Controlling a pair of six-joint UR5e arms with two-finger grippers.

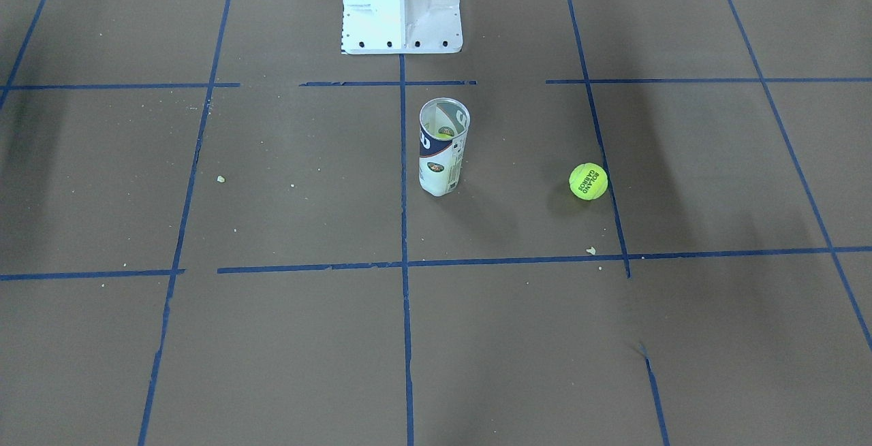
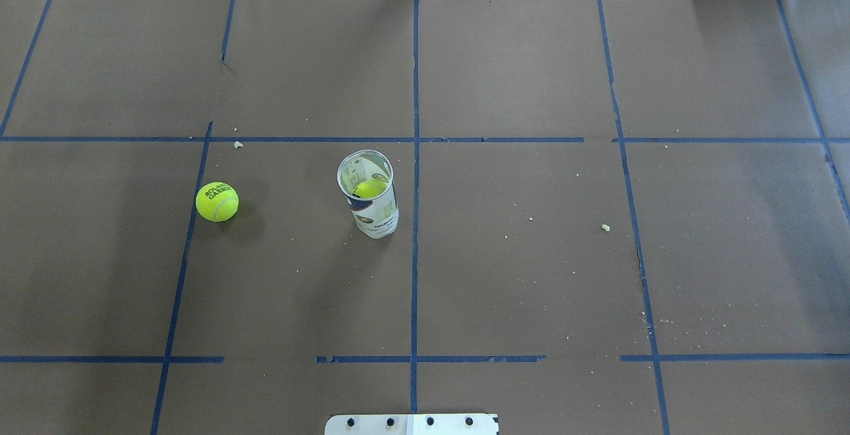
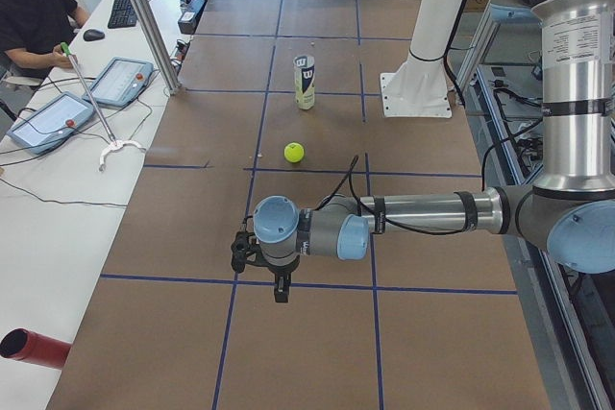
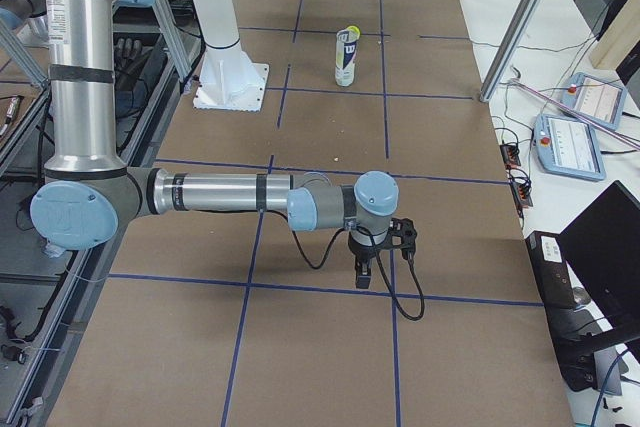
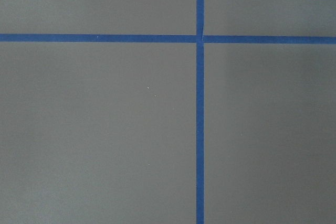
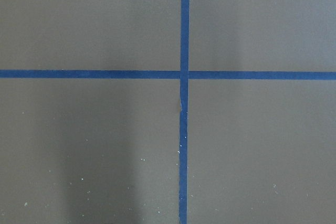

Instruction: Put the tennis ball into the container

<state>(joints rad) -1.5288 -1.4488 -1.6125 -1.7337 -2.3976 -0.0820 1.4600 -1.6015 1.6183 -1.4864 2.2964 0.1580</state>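
Yellow-green ball (image 2: 217, 201) lies loose on the table (image 2: 531, 275) at 9 o'clock of the upright tube (image 2: 378, 218) in the overhead view, well apart from it, so you may log the placement as not begun; a second ball (image 2: 369, 188) sits inside the tube. Left gripper (image 3: 281, 291) and right gripper (image 4: 363, 277) hang over bare table, touching neither item; whether their jaws stand apart or together, you cannot tell.

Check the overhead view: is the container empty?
No, a yellow-green ball shows inside the upright container, while the tennis ball lies outside, well apart from it.
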